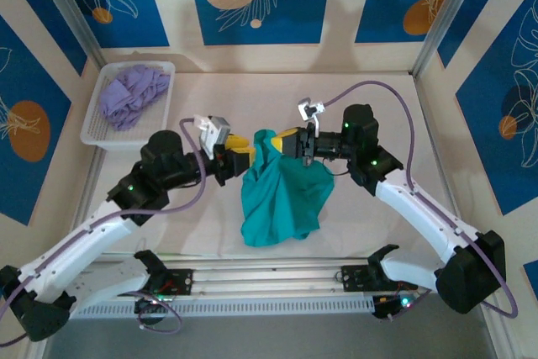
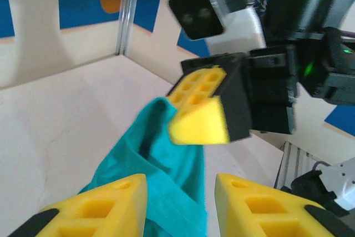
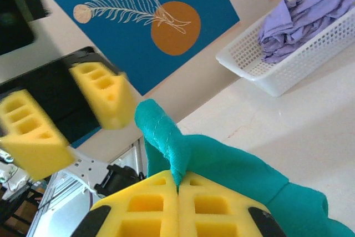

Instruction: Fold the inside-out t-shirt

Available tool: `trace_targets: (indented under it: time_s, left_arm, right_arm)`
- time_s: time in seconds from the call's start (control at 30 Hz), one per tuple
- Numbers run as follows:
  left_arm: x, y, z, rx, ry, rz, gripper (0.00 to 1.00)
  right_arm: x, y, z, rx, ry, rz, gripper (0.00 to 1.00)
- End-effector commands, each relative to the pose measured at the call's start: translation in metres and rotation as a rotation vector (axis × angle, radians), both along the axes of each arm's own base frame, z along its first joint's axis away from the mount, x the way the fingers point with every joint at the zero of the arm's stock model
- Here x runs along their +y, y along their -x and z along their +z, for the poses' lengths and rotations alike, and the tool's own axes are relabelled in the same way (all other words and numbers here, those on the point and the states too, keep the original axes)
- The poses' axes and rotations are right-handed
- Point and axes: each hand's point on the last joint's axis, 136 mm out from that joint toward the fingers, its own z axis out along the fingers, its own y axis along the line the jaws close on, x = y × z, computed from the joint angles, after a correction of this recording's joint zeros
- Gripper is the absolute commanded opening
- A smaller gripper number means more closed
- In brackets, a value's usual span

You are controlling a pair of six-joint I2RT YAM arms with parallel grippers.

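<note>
Crumpled teal-green cotton t-shirt draped toward the near edge of the pale table, one fold pinched in the closed right gripper, left gripper held half open, fabric just beyond its fingers

The t-shirt was draped at mid-table from the right gripper, the left gripper just left of it; a garment was piled in the far-left basket.

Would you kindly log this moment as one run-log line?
right gripper: shut on teal-green cotton t-shirt | left gripper: open, cloth just beyond its fingers | folding: not yet done
</note>
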Motion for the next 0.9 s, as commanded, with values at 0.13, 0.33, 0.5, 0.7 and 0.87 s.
trace_targets:
  time_s: [0.13, 0.33, 0.5, 0.7, 0.87]
  left_arm:
    - [-0.033, 0.04, 0.0, -0.012, -0.03, -0.254, 0.39]
    - [-0.052, 0.019, -0.017, 0.083, -0.069, -0.235, 0.4]
    - [-0.042, -0.016, -0.035, 0.179, -0.073, -0.113, 0.37]
    - [-0.03, -0.041, -0.049, 0.261, -0.057, -0.042, 0.37]
    - [-0.037, -0.042, -0.047, 0.273, -0.041, -0.093, 0.38]
  right_arm:
    - [-0.003, -0.013, 0.0, 0.077, 0.03, -0.075, 0.0]
    - [-0.005, -0.011, 0.001, 0.087, 0.026, -0.075, 0.0]
    - [-0.01, -0.01, 0.002, 0.081, 0.025, -0.086, 0.0]
    - [-0.011, -0.008, 0.005, 0.078, 0.009, -0.07, 0.0]
    - [-0.01, -0.005, 0.005, 0.079, 0.003, -0.054, 0.0]
